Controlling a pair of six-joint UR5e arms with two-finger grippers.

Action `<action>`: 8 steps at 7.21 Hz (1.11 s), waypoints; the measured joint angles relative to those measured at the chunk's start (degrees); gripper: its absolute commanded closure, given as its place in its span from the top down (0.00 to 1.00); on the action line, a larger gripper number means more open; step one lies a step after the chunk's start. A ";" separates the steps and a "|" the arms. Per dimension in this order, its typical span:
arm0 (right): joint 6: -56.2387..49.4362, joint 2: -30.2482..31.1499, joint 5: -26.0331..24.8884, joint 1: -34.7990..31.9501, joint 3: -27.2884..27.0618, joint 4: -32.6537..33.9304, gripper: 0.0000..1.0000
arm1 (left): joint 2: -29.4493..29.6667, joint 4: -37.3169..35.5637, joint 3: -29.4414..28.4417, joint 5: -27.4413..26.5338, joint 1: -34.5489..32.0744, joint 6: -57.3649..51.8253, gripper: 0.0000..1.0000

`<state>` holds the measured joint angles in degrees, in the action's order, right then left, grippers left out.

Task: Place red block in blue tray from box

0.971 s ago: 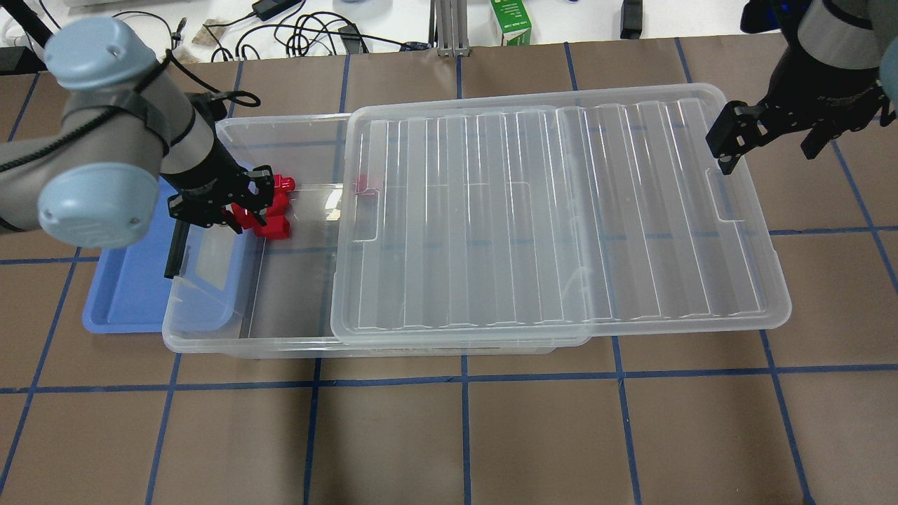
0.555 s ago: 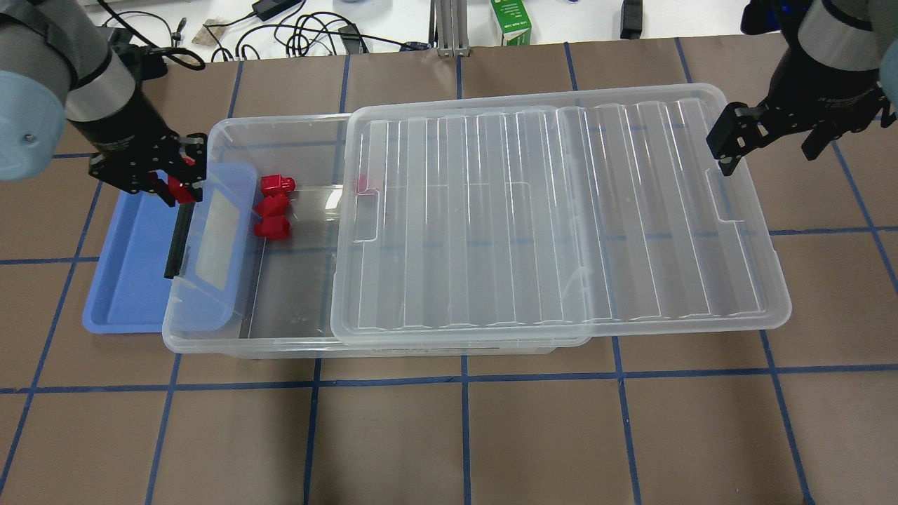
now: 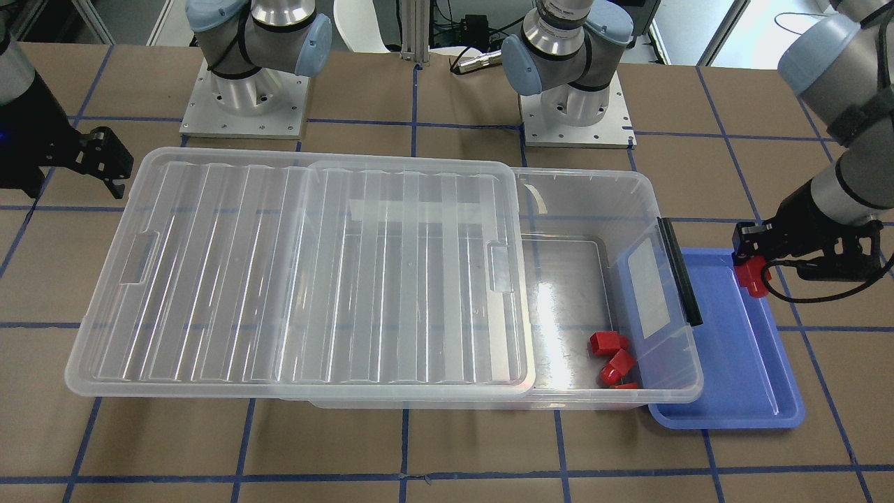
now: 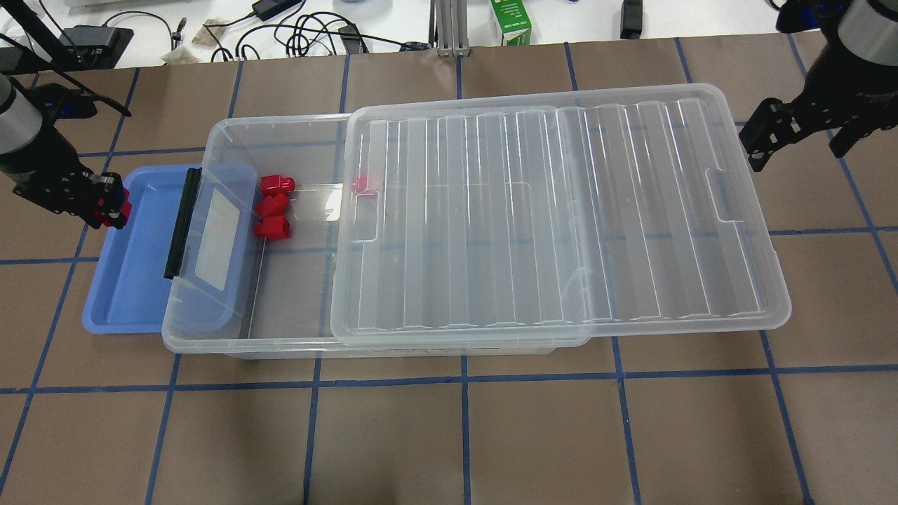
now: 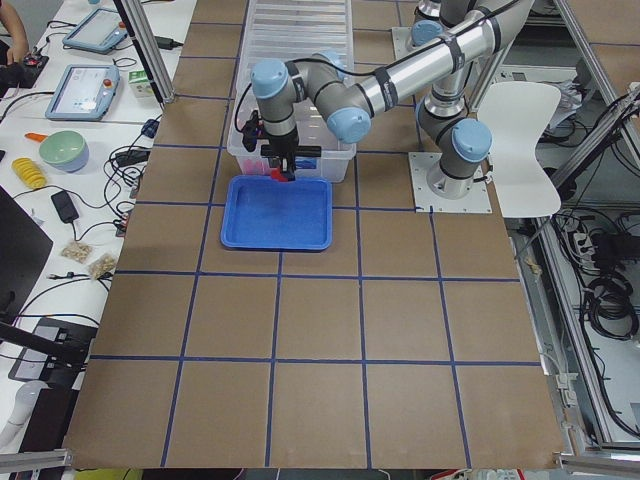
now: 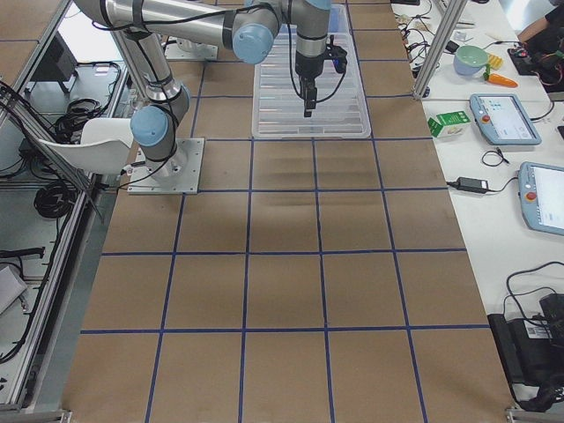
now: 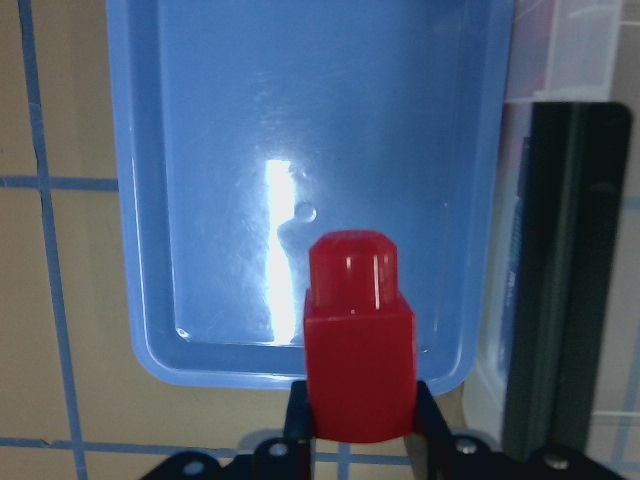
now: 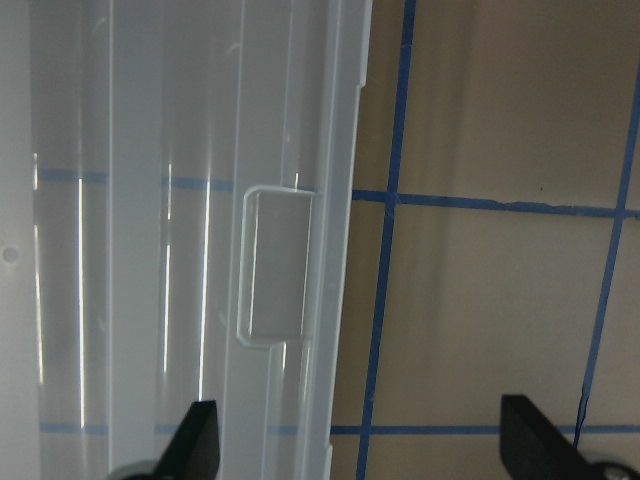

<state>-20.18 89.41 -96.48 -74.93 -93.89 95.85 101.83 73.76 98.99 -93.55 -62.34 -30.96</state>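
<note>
My left gripper (image 4: pixel 112 205) is shut on a red block (image 4: pixel 122 210) and holds it above the outer rim of the blue tray (image 4: pixel 133 280), near its far corner. The left wrist view shows the red block (image 7: pixel 358 350) upright between the fingers over the tray's rim (image 7: pixel 300 365). The tray (image 3: pixel 733 349) is beside the left end of the clear box (image 4: pixel 231 137). Three red blocks (image 4: pixel 273 206) lie in the box's uncovered end, and another (image 4: pixel 361 184) shows under the lid. My right gripper (image 4: pixel 803 140) is open and empty beside the lid's right edge.
The ribbed clear lid (image 4: pixel 561 210) is slid to the right and overhangs the box. A black bar (image 4: pixel 181 223) runs along the box's left end, next to the tray. Cables and a green carton (image 4: pixel 511 22) lie past the far table edge.
My left gripper has carried a red block left out of the box, over the black bar, to the tray's outer rim. My right gripper has drifted slightly right, away from the lid.
</note>
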 measured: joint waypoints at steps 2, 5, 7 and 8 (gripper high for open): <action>-1.96 -3.66 0.01 1.20 0.01 4.86 1.00 | 5.15 -11.79 5.95 2.42 1.36 -4.41 0.00; -6.97 -7.37 0.28 4.50 0.13 7.71 1.00 | 8.87 -15.10 8.14 3.26 1.62 -5.21 0.65; -8.36 -8.67 0.27 6.22 0.15 8.85 1.00 | 9.56 -15.27 8.18 3.10 1.63 -5.03 0.98; -8.51 -9.14 0.33 6.74 -0.10 9.07 1.00 | 9.42 -15.15 8.10 2.83 1.59 -4.82 1.00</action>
<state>-28.69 80.27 -96.16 -68.19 -93.99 104.93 111.25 58.61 107.09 -90.72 -60.75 -35.79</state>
